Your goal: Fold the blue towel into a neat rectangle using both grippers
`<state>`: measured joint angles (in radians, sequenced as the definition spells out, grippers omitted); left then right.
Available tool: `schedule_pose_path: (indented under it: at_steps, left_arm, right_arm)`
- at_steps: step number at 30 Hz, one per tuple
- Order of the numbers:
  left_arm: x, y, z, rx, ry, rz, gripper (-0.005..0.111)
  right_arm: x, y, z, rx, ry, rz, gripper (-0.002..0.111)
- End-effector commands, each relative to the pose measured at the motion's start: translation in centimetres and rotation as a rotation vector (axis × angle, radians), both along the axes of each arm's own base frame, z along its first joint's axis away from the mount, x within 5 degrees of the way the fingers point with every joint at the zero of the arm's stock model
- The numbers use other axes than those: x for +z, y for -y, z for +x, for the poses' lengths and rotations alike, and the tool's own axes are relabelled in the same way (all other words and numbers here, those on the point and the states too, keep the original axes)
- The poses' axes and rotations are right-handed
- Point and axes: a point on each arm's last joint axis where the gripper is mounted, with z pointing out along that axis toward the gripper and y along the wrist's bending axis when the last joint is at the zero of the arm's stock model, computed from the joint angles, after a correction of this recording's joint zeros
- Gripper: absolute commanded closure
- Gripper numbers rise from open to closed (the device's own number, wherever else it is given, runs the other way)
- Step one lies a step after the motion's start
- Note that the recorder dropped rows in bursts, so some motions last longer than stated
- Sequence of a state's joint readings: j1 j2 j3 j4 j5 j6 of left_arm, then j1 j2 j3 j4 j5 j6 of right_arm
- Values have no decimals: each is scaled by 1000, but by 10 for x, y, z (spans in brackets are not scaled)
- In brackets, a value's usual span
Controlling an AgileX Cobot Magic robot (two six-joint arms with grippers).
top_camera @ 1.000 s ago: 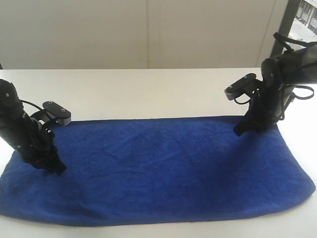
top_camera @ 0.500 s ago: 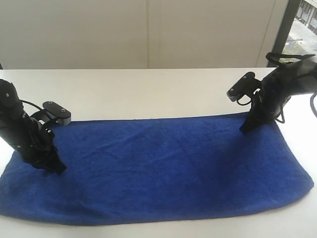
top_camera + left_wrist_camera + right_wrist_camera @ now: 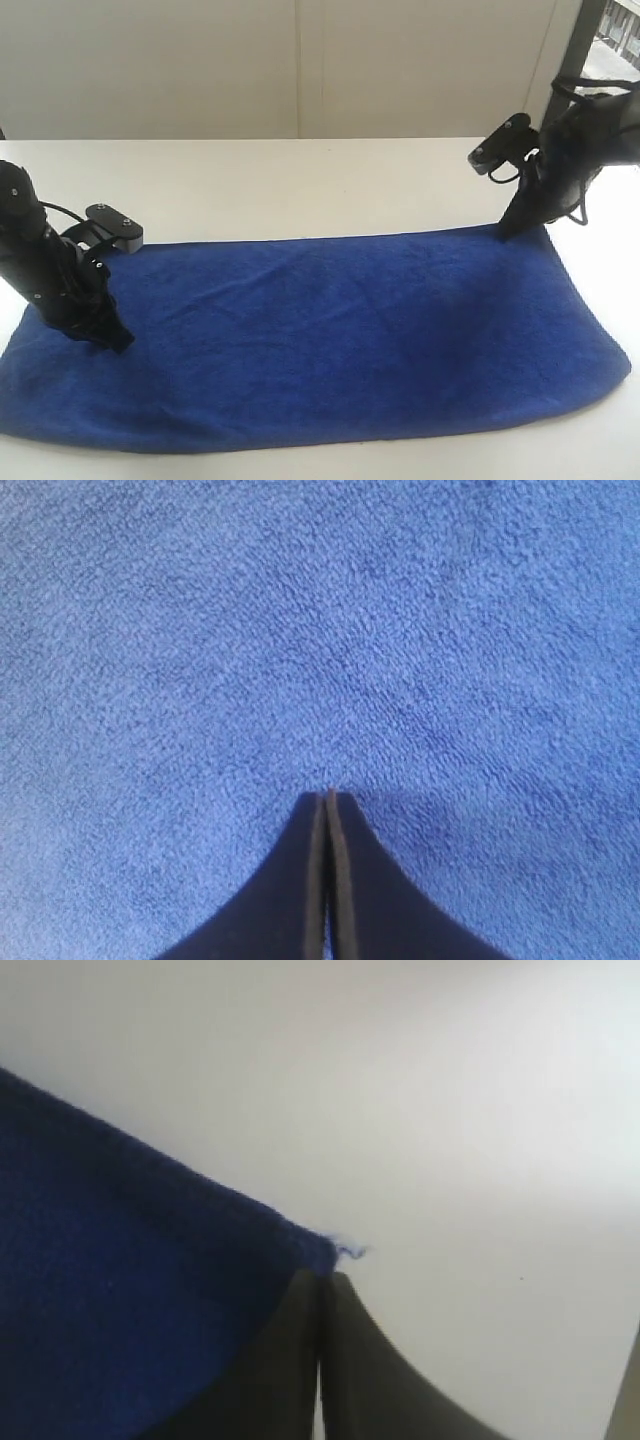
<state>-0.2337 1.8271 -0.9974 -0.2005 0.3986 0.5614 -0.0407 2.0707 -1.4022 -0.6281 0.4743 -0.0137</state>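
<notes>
Towel [image 3: 330,340] lies spread flat on the counter [image 3: 300,185], long axis running left to right, covering the near half. Left hand [image 3: 118,342] is over the towel close to its left end, tips down on the cloth. Right hand [image 3: 508,232] stands at the towel's far right corner, where cloth meets bare counter. Wall [image 3: 200,70] runs behind the counter

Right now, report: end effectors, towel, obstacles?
Left end effector shut, tip on blue towel. Right end effector shut, at its far corner. Towel spread flat, unfolded. No obstacle seen.
</notes>
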Motion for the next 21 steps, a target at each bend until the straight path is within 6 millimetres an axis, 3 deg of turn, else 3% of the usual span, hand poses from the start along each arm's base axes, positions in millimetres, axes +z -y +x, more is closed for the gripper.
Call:
schedule_pose_path:
  at_steps: [1,6,9,13,16,21]
  left_arm:
    - [9,-2,-6,-10,46,-2,107]
    - [48,-2,6,13,252,-33,107]
    - [55,-9,16,44,322,-32,107]
    - [45,-38,33,157,336,-19,107]
    - [34,-55,48,216,326,-8,107]
    - [18,-59,68,200,321,16,107]
  right_arm:
    - [38,1,-6,-48,82,37,108]
    - [69,-21,-16,-26,104,99,108]
    - [74,-45,-28,45,0,147,108]
    - [61,-73,-51,100,-268,264,108]
    - [50,-82,-64,100,-371,291,108]
    - [25,-85,-84,68,-478,304,108]
